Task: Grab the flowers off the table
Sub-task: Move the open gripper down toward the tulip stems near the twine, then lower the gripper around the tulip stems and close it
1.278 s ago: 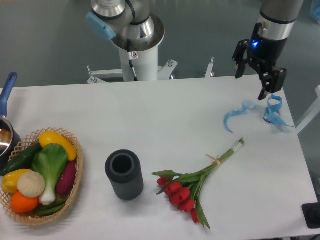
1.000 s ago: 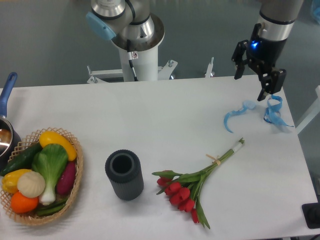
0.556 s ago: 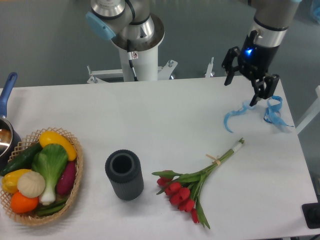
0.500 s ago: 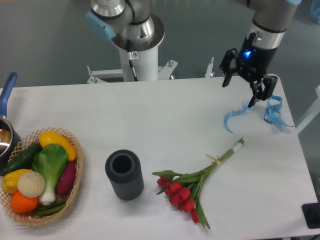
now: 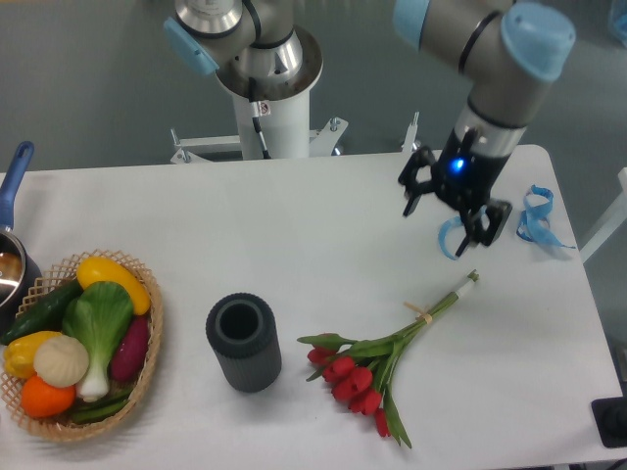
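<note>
Gripper (image 5: 446,217) spread wide and empty over the far right of the table (image 5: 294,245), with the flowers (image 5: 377,357) lying nearer and slightly left, stems running diagonally from near-left blooms up to the far-right tip just below the fingers.

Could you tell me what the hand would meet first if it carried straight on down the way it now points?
Probably the flower stems under the open hand, then the white table; depth is unclear.

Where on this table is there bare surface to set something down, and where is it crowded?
Bare: the table between basket and gripper, and right of the flowers. Crowded: the basket corner, and around the blue ribbons.
</note>
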Robot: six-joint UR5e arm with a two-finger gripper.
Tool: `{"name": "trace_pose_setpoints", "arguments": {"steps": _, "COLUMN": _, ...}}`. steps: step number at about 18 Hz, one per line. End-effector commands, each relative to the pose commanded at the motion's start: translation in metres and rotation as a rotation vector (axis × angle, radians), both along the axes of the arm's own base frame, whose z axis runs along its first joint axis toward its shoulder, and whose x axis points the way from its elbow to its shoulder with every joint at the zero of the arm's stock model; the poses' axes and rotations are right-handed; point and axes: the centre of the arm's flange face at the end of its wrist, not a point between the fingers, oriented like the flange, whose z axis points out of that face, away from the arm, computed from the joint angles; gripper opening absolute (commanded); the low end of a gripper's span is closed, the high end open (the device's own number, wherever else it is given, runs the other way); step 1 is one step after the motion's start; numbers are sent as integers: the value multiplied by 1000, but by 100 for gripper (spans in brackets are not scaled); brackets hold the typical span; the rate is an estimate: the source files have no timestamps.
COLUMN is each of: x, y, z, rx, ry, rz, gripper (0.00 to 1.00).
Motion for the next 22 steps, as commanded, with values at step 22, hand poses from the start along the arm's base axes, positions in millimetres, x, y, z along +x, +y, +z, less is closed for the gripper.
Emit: {"name": "trace_pose_setpoints", "arguments": {"steps": 22, "x": -3, "y": 53, "z": -141, "rx": -85, "ry": -44, "rz": -58, "gripper": 100}}
